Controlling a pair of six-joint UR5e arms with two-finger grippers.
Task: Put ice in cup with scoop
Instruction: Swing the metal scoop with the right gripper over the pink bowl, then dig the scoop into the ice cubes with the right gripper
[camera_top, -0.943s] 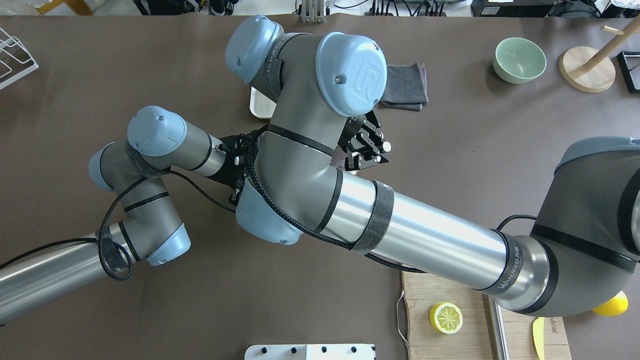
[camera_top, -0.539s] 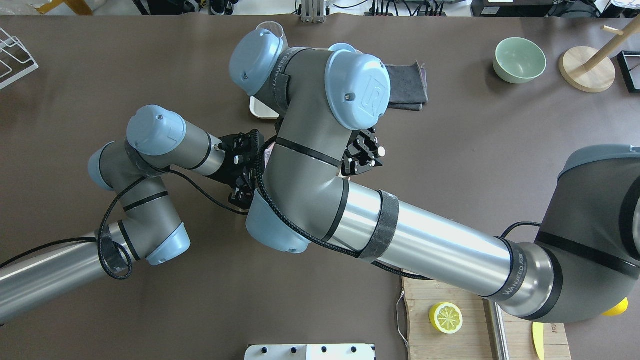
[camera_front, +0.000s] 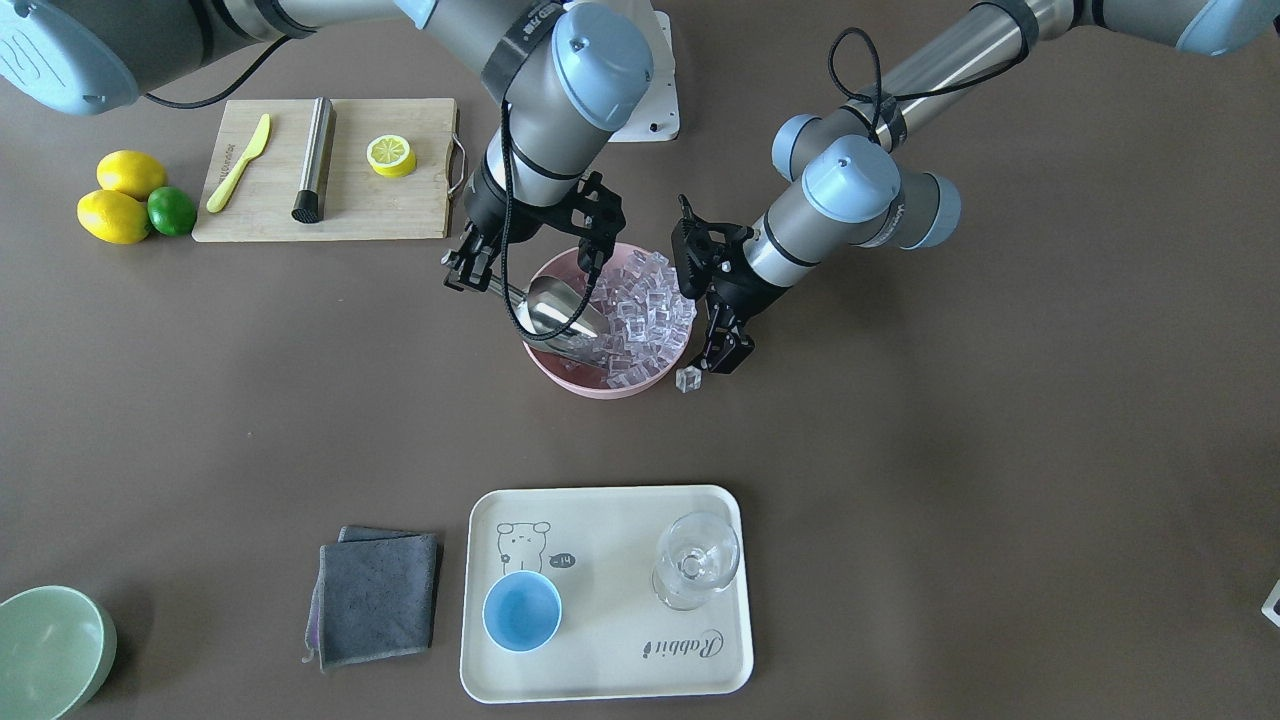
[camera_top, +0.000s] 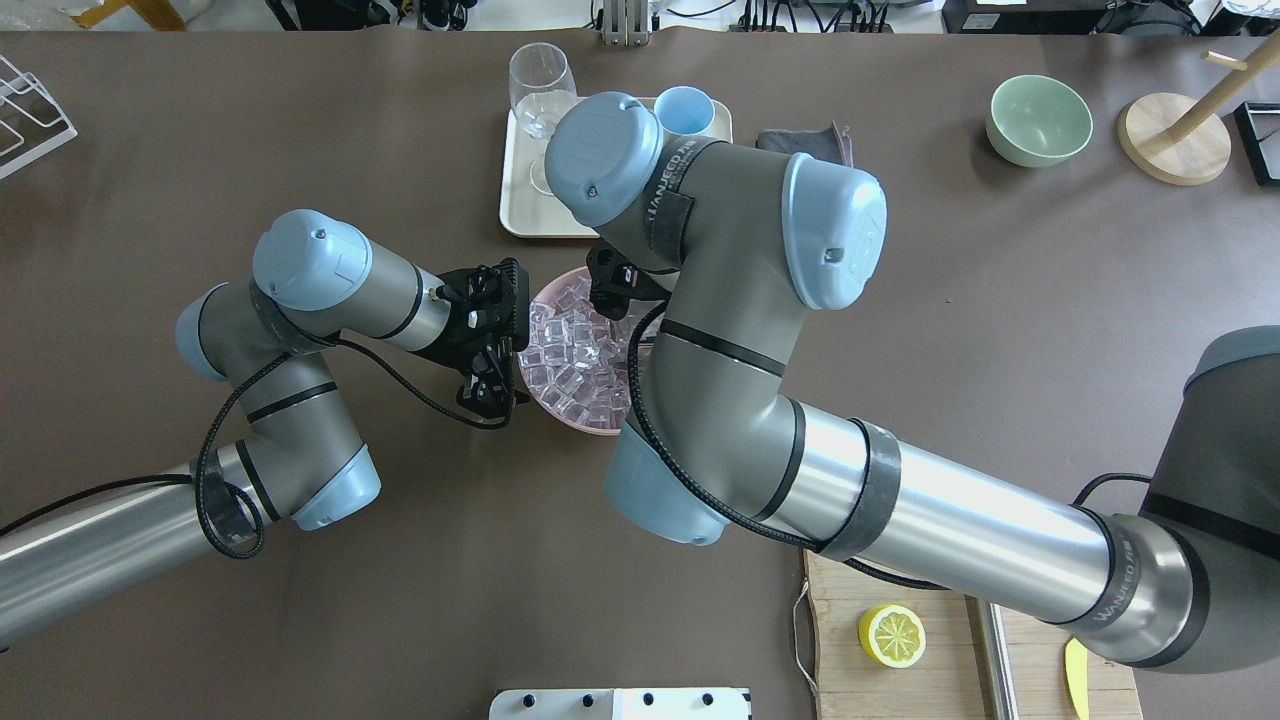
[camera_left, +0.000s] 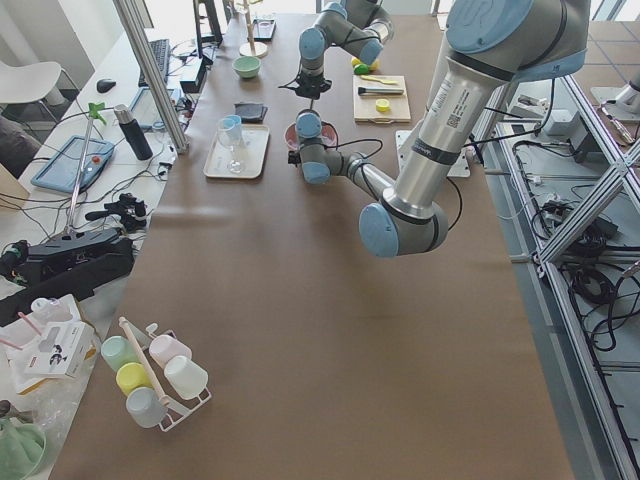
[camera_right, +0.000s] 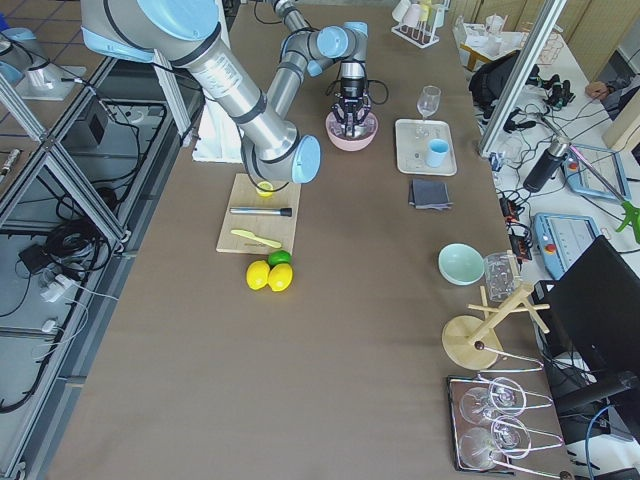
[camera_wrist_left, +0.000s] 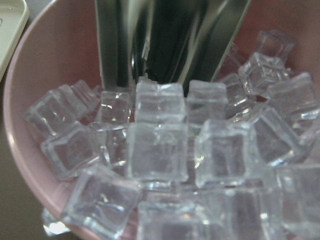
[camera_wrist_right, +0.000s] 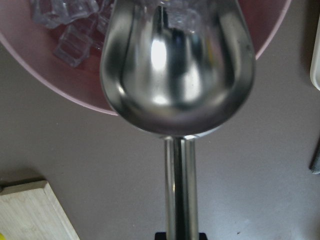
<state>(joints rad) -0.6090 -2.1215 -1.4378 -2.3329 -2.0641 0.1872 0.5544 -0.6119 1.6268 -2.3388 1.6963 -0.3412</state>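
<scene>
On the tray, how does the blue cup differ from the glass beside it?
The cup is opaque light blue, low and stemless; the glass is clear, taller and stemmed. The cup stands nearer the grey cloth, the glass farther. Both stand upright on the tray, without ice.

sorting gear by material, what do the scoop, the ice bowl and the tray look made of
The scoop: polished steel by the look, mirror reflections. The bowl: matte pink, likely plastic or melamine; no glassy shine. The tray: cream, matte, printed drawing; probably plastic, though the look leaves that open.
</scene>
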